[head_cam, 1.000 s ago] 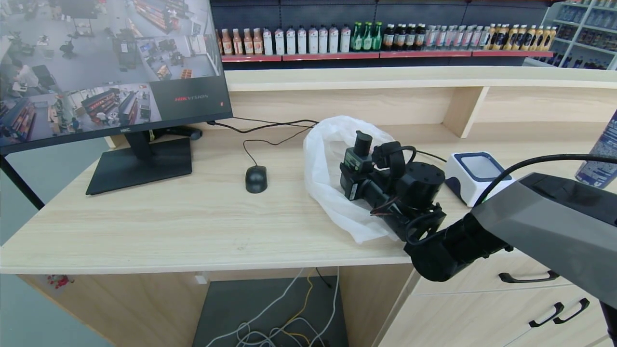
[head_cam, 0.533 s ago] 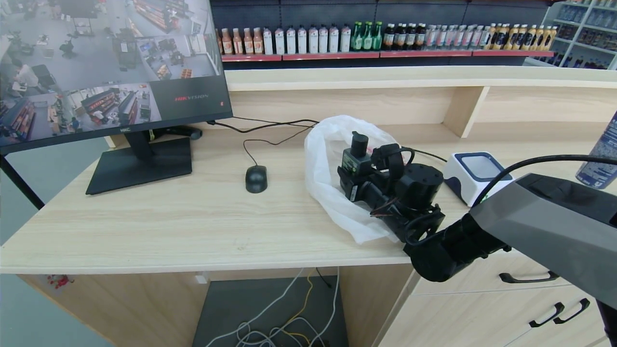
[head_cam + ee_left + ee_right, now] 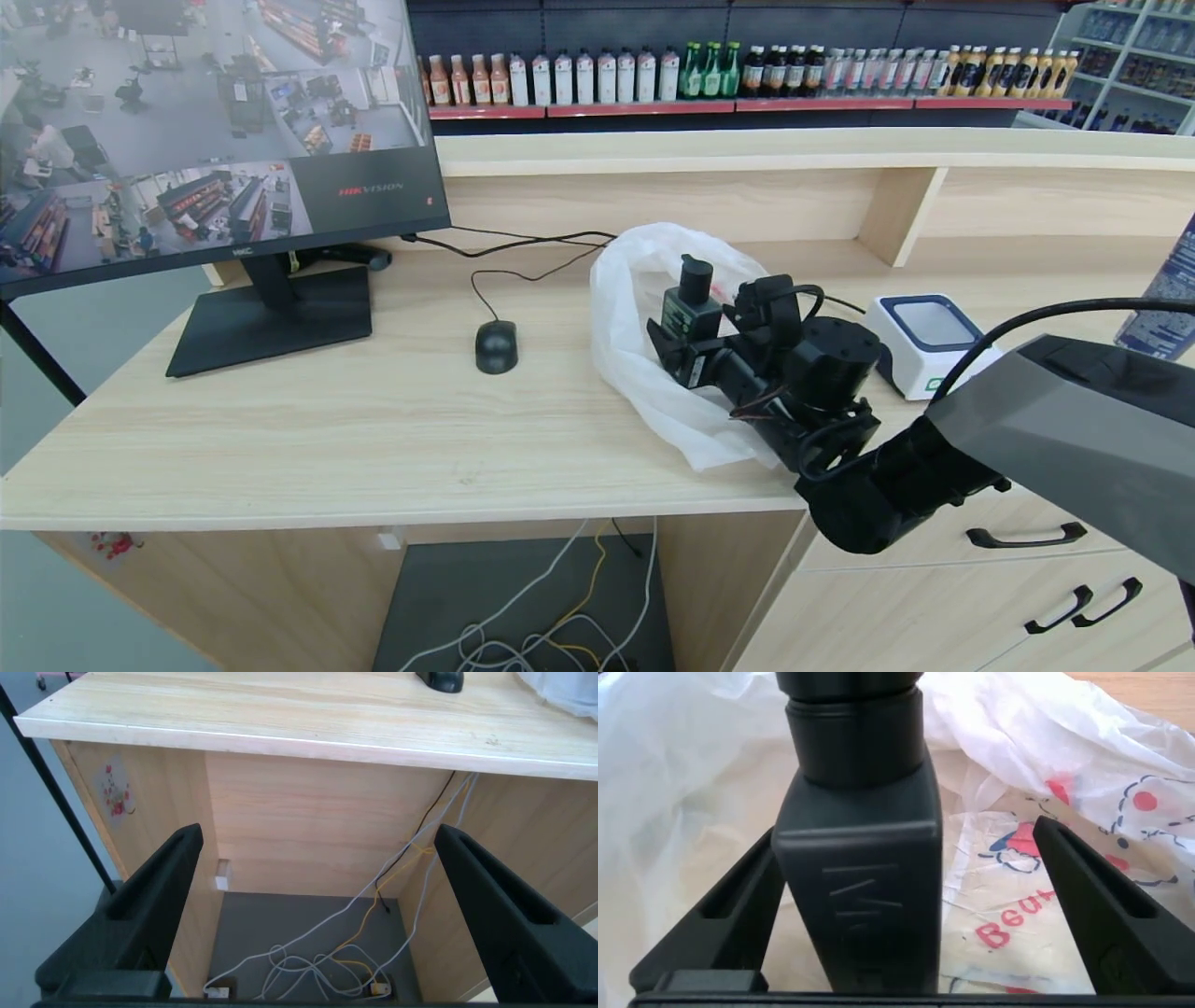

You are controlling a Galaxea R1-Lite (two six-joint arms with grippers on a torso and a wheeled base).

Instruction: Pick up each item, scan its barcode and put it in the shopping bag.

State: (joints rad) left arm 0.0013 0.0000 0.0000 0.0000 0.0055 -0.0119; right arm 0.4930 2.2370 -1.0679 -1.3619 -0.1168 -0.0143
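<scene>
Bare counter (image 3: 373, 439) is lying open between mouse (image 3: 496, 346) and shopping bag (image 3: 621, 317); scanner (image 3: 920, 331) is crowding the bag's right side; raised ledge (image 3: 700, 201) is blocking behind; dark bottle (image 3: 693, 303) is standing in the bag's mouth.

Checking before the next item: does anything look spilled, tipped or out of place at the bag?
Nothing stands out. The dark bottle is upright in the mouth of the white bag, inside the open right gripper.

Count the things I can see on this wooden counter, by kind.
Black flat-screen monitor: 1
Black computer mouse: 1
White plastic shopping bag: 1
Black square bottle in the bag: 1
White-and-blue barcode scanner: 1
Blue printed bottle: 1
Total: 6
</scene>
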